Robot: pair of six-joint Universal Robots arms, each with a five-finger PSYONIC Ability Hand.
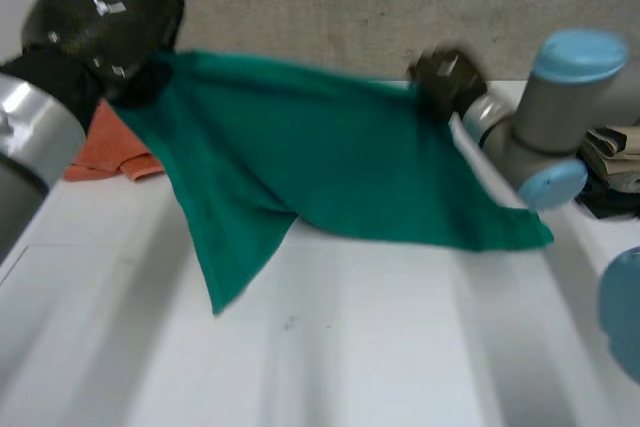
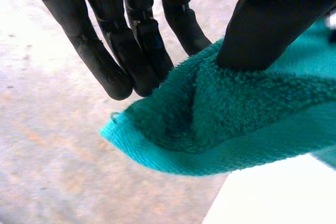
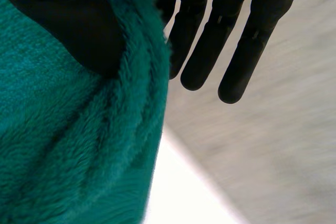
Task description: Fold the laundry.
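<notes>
Green towel (image 1: 340,162) seems soft, limp; we hold it by corners: left hand (image 2: 273,19) and right hand (image 3: 63,14) pinch it.

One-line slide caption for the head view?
Left hand and right hand hold a green towel up over the white table.

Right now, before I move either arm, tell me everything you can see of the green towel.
The green towel is teal terry, fluffy pile with a flat woven hem, unfolded and rumpled. It hangs spread between both hands: the left hand pinches one upper corner between thumb and fingers, the right hand pinches the opposite upper edge likewise. Its lower edge hangs free above the white table, one corner drooping to a point.
</notes>
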